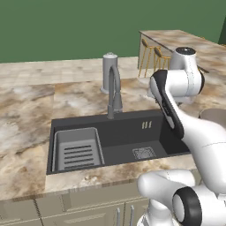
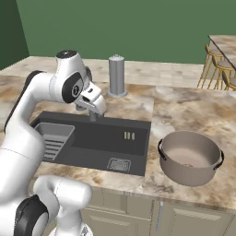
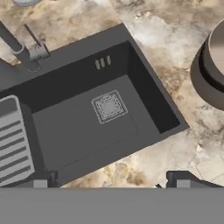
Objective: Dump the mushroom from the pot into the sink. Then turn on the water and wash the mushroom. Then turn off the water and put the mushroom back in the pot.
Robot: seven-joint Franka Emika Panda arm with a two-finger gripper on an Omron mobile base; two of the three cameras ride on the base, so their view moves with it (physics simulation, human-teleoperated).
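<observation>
Since gripper (image 3: 109, 180) fingers spread wide, nothing held, mushroom (image 2: 187, 164) sits in pot (image 2: 191, 157), 3 o'clock of sink (image 2: 87, 147). Risk: bumped pot slides.

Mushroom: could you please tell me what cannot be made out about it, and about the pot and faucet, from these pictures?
- Mushroom: too small to confirm. A faint speck on the floor of the pot in the right base view may be it.
- Pot: the right edge cuts it off in the hand view, and the arm hides most of it in the left base view.
- Faucet: the gripper covers it in the right base view.
</observation>
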